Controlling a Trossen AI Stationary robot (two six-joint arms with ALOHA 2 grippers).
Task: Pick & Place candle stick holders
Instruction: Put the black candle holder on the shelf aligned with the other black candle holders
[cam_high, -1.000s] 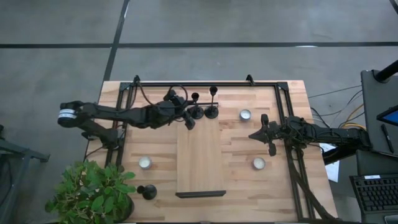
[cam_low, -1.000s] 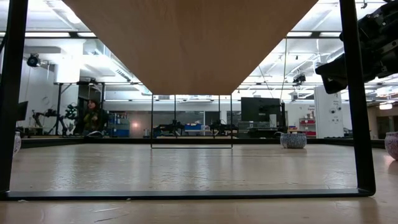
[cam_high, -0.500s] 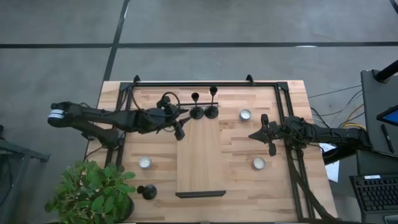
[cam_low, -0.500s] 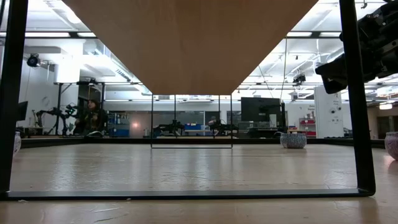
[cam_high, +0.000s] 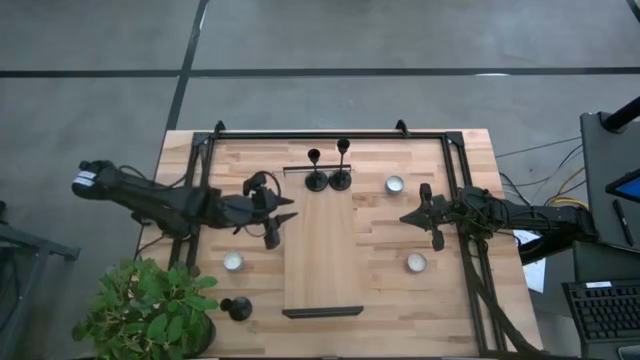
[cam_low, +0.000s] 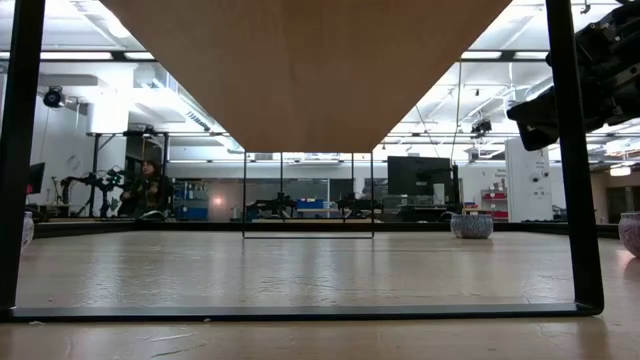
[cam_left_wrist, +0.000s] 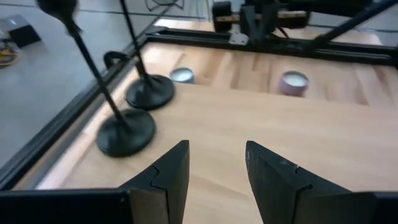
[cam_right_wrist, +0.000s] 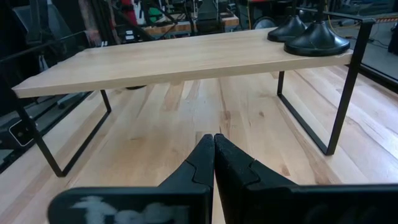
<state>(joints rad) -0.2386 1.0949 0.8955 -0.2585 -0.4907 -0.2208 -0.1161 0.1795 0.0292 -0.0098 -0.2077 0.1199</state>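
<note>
Two holders (cam_high: 315, 178) (cam_high: 341, 176) are seen standing upright, side by side and nearly touching at their bases, on the far end of the raised shelf (cam_high: 322, 260) at the middle of the table (cam_high: 460, 300). In the left wrist view the same pair (cam_left_wrist: 126, 130) (cam_left_wrist: 150, 92) is shown near the shelf's edge, beside its black frame. A third holder (cam_high: 237, 308) is set on the table off the shelf's near left corner, beside the plant (cam_high: 150, 310).

The left gripper (cam_high: 272, 222) is held over the table just off the shelf's left edge, short of the two holders; its fingers (cam_left_wrist: 171, 174) are spread apart and nothing is gripped between them. The right gripper (cam_high: 408, 217) is kept to the right of the shelf, its fingers (cam_right_wrist: 214, 163) pressed together and empty, pointed toward the shelf's side.

Three tealights are placed around the shelf: one (cam_high: 394, 184) just right of the two holders, one (cam_high: 416, 262) further toward the near right side, and one (cam_high: 233, 261) to the left of the shelf, below the left gripper. All three can be made out clearly from above.

In the low view the shelf's underside (cam_low: 305, 60) is seen, with a person (cam_low: 148, 188) far off in the room behind.
</note>
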